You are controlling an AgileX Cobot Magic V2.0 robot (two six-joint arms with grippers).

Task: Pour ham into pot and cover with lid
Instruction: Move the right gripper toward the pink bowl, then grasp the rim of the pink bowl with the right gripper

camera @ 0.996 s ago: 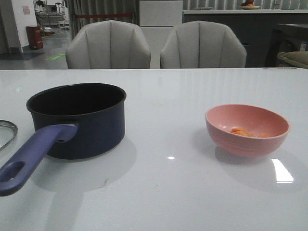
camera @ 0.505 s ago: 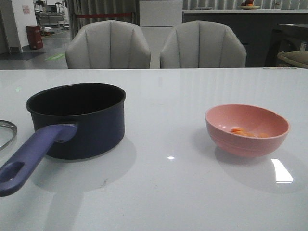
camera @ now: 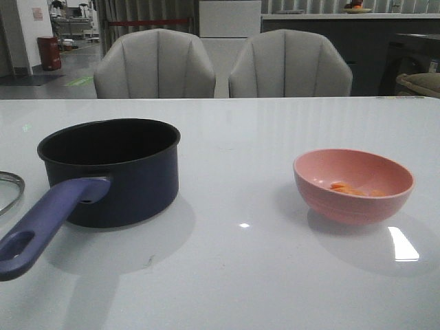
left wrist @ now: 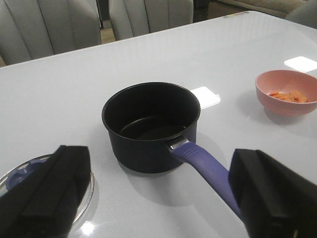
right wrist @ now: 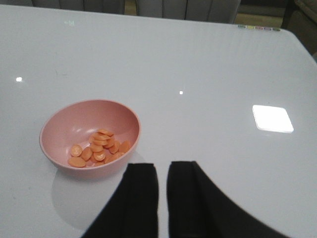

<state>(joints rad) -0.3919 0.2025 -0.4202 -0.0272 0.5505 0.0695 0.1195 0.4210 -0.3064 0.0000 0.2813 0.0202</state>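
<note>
The dark navy pot [camera: 120, 182] stands empty at the left of the white table, its blue-purple handle [camera: 48, 220] pointing toward the front edge. Only a sliver of the glass lid [camera: 8, 189] shows at the far left edge. The ham [camera: 347, 188] lies as orange pieces in a pink bowl [camera: 354, 203] on the right. My left gripper [left wrist: 158, 198] hovers open and empty in front of the pot [left wrist: 148, 144], with the lid [left wrist: 22, 171] partly behind one finger. My right gripper [right wrist: 163, 168] is shut and empty, just beside the bowl [right wrist: 86, 116] of ham [right wrist: 99, 146]. Neither gripper shows in the front view.
Two grey chairs [camera: 155, 65] [camera: 289, 65] stand behind the table's far edge. Bright light reflections lie on the tabletop [camera: 240, 275] near the bowl.
</note>
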